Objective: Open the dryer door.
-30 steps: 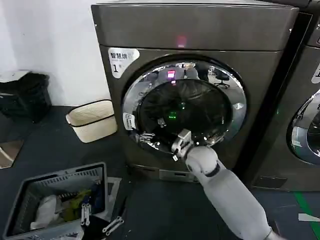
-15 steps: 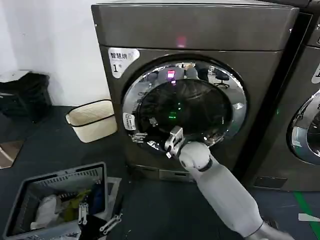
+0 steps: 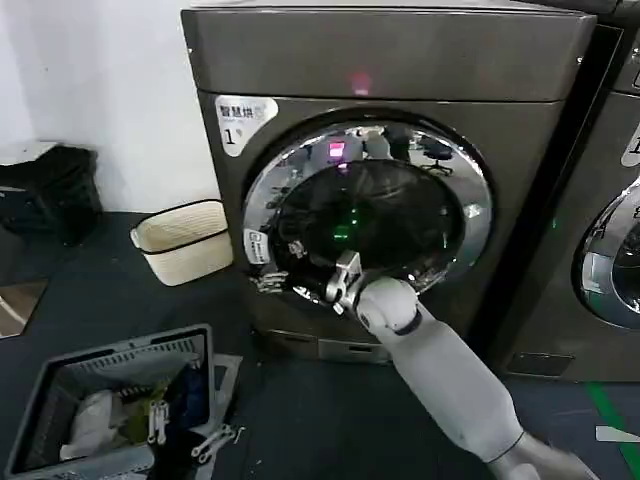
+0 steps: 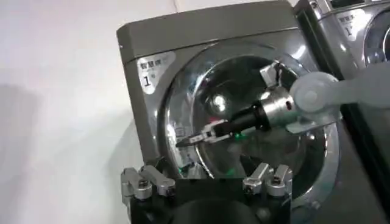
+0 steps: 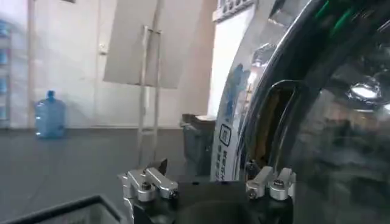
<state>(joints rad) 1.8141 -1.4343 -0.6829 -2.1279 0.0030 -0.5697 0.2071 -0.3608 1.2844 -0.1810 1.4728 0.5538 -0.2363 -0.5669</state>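
The dryer (image 3: 400, 60) is a dark grey-bronze box with a "1" sticker and a pink light. The dryer door (image 3: 460, 215) is a chrome ring around dark glass, and it sits against the front. My right gripper (image 3: 285, 283) reaches across the lower glass to the door's left rim, just below the small white sticker (image 3: 255, 243). It is open with nothing clearly between its fingers. From the left wrist view the right gripper (image 4: 183, 143) points at that rim. The right wrist view shows the rim's recess (image 5: 274, 122) close ahead. My left gripper (image 3: 187, 432) hangs open, low over the basket.
A grey laundry basket (image 3: 70, 375) with clothes stands at the front left. A cream bin (image 3: 185, 240) sits by the dryer's left side. A black bag (image 3: 50, 190) lies against the wall. A second machine (image 3: 615, 250) stands at the right.
My right gripper has slid left across the lower glass to the door's left rim. The left gripper has shifted slightly over the basket.
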